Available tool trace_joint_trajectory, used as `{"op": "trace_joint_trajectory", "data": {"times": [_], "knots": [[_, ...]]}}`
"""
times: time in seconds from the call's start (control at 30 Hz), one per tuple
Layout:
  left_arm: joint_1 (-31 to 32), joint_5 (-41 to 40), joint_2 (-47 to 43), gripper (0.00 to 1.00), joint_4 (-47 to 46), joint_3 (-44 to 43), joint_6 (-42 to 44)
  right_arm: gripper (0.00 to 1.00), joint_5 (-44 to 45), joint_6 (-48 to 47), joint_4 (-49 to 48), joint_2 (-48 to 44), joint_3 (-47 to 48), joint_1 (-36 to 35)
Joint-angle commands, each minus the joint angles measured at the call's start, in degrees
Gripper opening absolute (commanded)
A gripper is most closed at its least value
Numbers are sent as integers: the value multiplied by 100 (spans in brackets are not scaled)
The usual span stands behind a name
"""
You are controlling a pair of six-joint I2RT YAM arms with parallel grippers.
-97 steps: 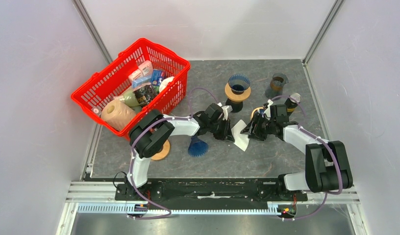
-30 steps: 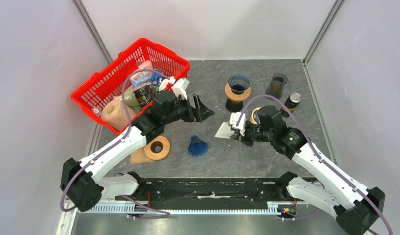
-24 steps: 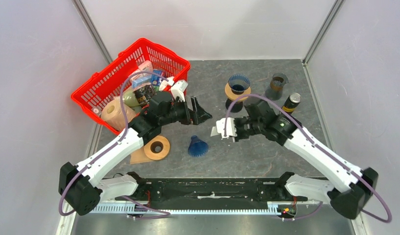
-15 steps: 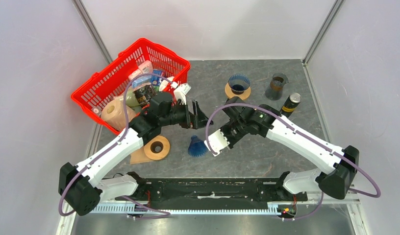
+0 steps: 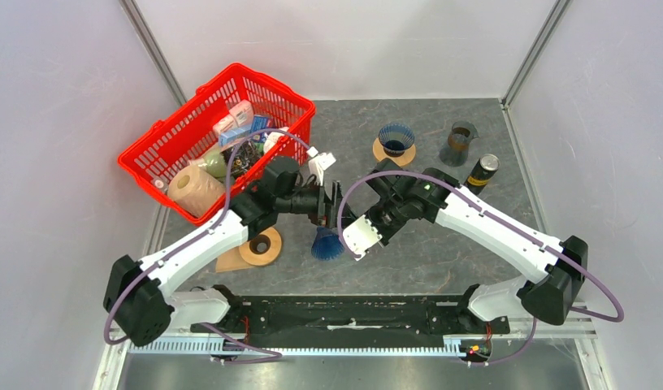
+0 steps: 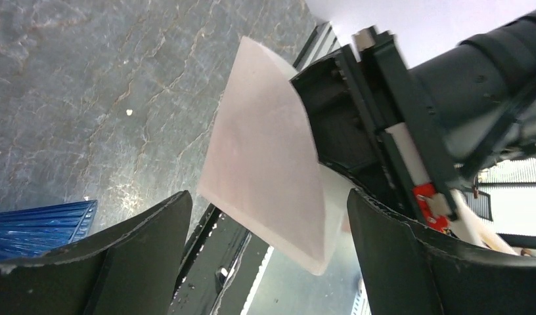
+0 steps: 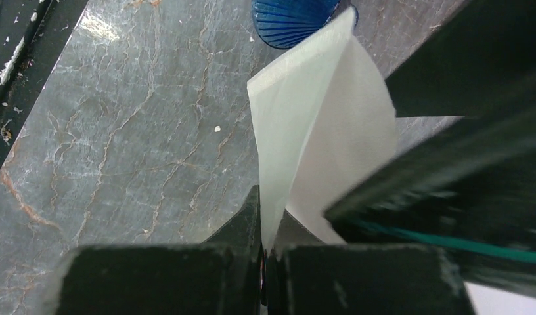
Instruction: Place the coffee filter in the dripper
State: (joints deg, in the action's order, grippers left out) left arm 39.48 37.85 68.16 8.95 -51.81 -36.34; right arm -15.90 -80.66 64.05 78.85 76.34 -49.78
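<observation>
A white paper coffee filter [image 5: 359, 238] hangs above the table with my right gripper [image 5: 374, 228] shut on one edge of it. Just left of it on the table lies a blue ribbed dripper [image 5: 324, 245], on its side. My left gripper [image 5: 335, 213] is open and sits close beside the filter. In the left wrist view the filter [image 6: 265, 151] fills the space in front of my spread fingers [image 6: 147, 256], with the dripper [image 6: 42, 220] low on the left. The right wrist view has the filter [image 7: 318, 111] clamped in my right gripper [image 7: 265, 226], and the dripper [image 7: 291, 20] lies beyond it.
A red basket [image 5: 162, 175] of groceries stands at the back left. A wooden ring [image 5: 261, 244] lies near the left arm. At the back are another blue dripper on a wooden stand [image 5: 396, 138], a dark glass cup [image 5: 461, 138] and a can [image 5: 483, 169].
My right arm has carried the filter left and up, beside the blue dripper. My left gripper has swung right and nearer to meet it, staying open.
</observation>
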Motion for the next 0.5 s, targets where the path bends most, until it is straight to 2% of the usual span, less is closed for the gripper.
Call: {"op": "trace_joint_trajectory", "data": {"times": [0.0,0.17,0.47], "knots": [[128,-53,205,95,-24,-208,264,0,102,-13,107,-4,273,-32],[147,-767,331,93,456,-347,398,0,67,-47,104,-54,246,-27],[175,-584,597,84,133,-478,161,0,54,-194,107,-26,247,-33]]}}
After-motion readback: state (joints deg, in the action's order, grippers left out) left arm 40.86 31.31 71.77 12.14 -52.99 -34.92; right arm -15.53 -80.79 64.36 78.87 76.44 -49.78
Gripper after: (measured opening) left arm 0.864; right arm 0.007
